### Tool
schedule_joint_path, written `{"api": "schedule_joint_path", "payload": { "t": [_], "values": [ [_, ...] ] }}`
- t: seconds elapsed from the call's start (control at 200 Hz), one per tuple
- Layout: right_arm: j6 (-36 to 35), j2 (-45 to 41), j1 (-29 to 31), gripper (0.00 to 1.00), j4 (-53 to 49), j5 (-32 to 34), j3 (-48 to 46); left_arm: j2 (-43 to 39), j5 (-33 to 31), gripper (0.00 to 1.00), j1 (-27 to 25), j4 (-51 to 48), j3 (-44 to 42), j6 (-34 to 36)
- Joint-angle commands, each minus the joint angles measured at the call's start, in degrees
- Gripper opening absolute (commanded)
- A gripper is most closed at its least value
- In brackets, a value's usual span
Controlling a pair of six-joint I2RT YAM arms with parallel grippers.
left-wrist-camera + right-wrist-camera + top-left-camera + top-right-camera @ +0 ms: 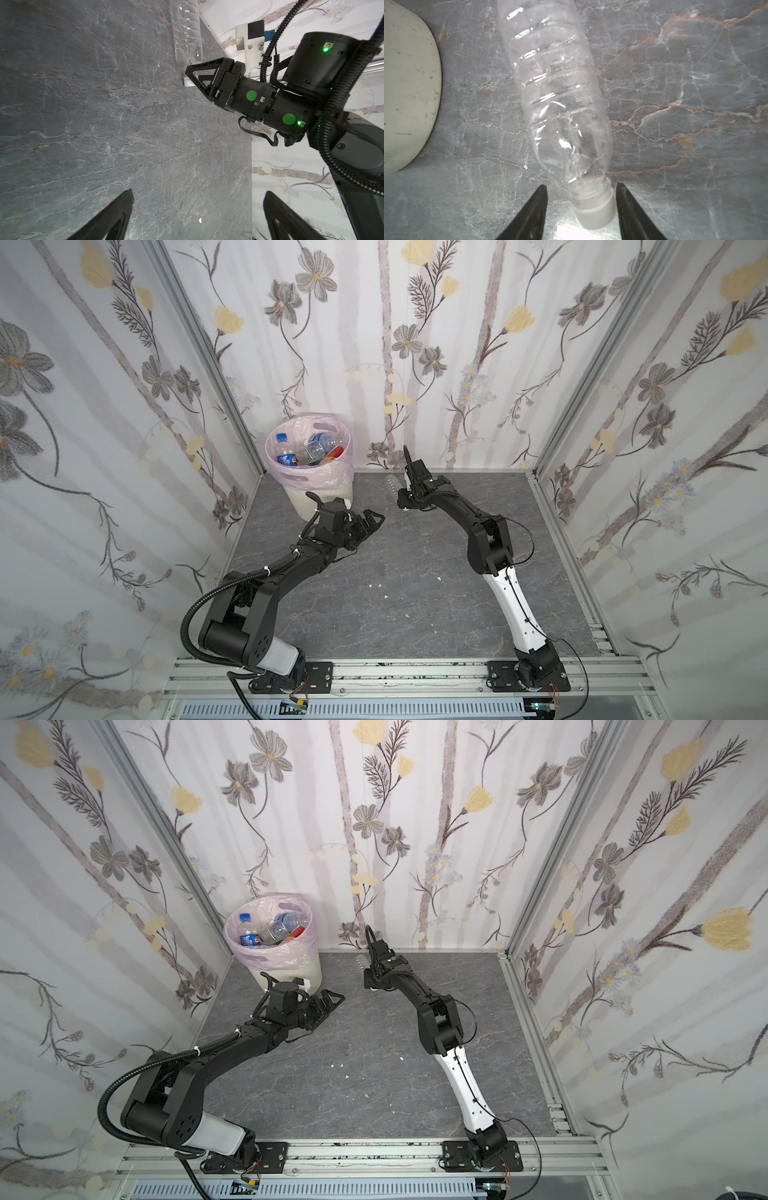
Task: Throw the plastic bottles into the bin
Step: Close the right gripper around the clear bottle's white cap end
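The bin (316,479) is standing in the far corner of the desk (415,572), just beyond the left claw (374,522) and a little to its outer side. Its pink liner is already holding a heap of plastic bottles (309,450), blue-labelled ones and an orange-red one among them. The left claw is hovering low near the bin's base with its jaws spread as wide as they go and nothing between them. It is pointing across toward the right claw (192,75). One clear, label-free bottle (556,93) is lying on its side on the desk, its crumpled body stretching away from the right claw toward the back wall and its white cap (596,209) sitting between that claw's jaws. The right claw (581,185) is reaching down over the cap end, jaws partly open. One jaw is just beside the cap, while a gap is showing between the cap and the other jaw, so nothing is gripped yet. To do this pick well, the claw should probably be centring on the neck first, since the cap is lying off to one side and uneven contact could spin the light bottle away. Gripping the stiff cap or neck, not the thin dented wall, looks safer. The bin rim is standing high beside the left claw, so a generous lift seems needed before carrying across.
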Motion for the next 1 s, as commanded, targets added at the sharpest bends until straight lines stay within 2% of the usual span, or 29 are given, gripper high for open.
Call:
{"api": "schedule_joint_path", "payload": {
  "t": [0.0, 0.065, 0.37, 0.654, 0.889, 0.994],
  "values": [
    [-0.29, 0.52, 0.02, 0.48, -0.36, -1.01, 0.52, 0.31, 0.96, 1.0, 0.4, 1.69, -0.07, 0.09],
    [-0.29, 0.51, 0.05, 0.44, -0.71, -1.36, 0.5, 0.64, 1.12, 1.0, 0.61, 1.77, -0.12, 0.13],
    [-0.64, 0.52, 0.56, 0.4, -2.31, -2.3, 0.52, 1.65, 1.84, 1.0, 1.1, 2.3, -0.25, -0.26],
    [-0.38, 0.51, 0.61, 0.29, -3.59, -3.52, 0.52, 1.71, 2.19, 1.0, 1.56, 2.48, -0.6, -0.34],
    [-0.55, -0.04, 0.94, 0.24, -6.15, -4.9, 0.25, 2.23, 2.4, 1.0, 1.63, 2.65, -0.64, -0.61],
    [-0.75, -2.41, 1.2, 0.22, -5.88, -5.33, -2.79, 2.16, 2.31, 1.0, 1.66, 2.65, -0.68, -0.74]
  ]
}}
